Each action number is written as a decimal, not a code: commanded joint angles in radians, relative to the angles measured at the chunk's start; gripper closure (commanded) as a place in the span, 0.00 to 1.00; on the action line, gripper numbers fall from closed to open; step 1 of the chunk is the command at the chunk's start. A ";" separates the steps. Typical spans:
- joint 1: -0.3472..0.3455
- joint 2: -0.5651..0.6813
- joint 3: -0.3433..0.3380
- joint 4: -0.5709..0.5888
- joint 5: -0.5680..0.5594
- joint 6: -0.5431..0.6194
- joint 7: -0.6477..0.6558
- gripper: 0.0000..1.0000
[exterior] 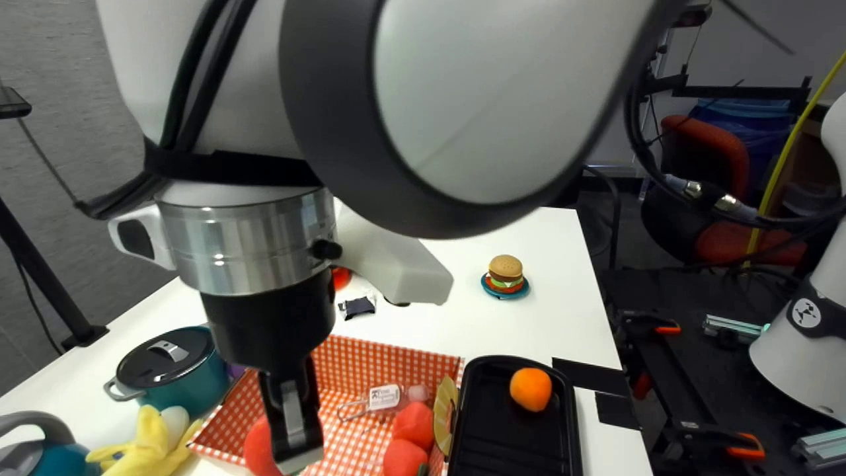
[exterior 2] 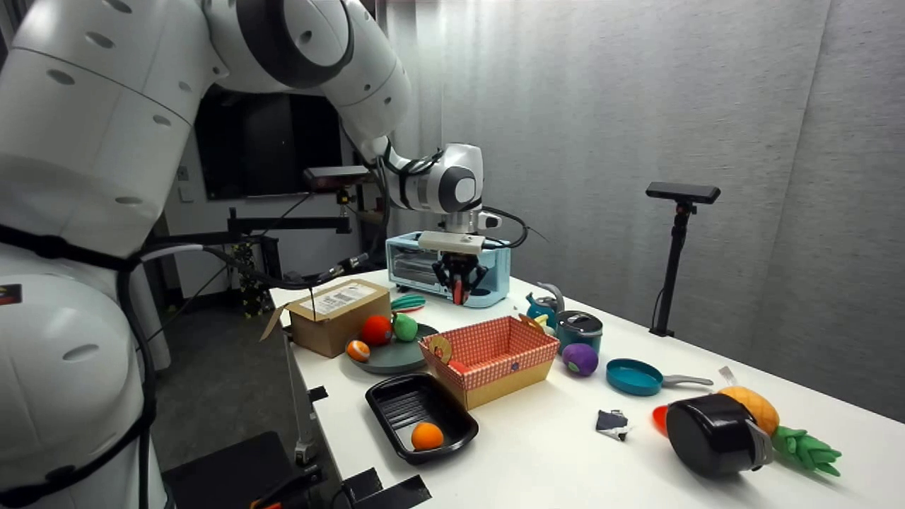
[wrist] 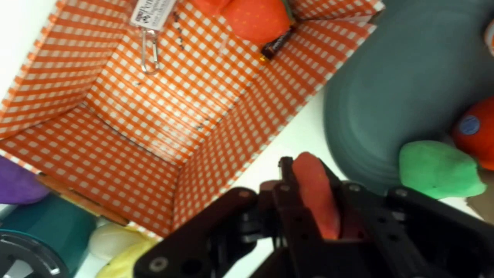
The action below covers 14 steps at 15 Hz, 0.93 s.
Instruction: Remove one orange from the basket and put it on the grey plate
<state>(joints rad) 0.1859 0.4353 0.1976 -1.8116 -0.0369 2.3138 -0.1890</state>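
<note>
1. Here the arm is arching high over the table, and its wrist is pointing straight down.
2. And the gripper is pinching a red object; in the wrist view it is standing out against the white strip of table between the checked basket and the grey plate.
3. In both exterior views an orange is sitting in the dark tray, just beside the basket.
4. In an exterior view a light-blue oven is standing behind the gripper; the wrist view is missing it.
5. The wrist view alone is revealing a dark wrapped bar beside a strawberry in the basket.
</note>
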 commanded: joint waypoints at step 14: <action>0.062 -0.129 0.017 -0.228 -0.017 0.011 0.052 0.96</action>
<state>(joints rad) 0.2633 0.3424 0.2199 -1.9917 -0.0426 2.3154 -0.1485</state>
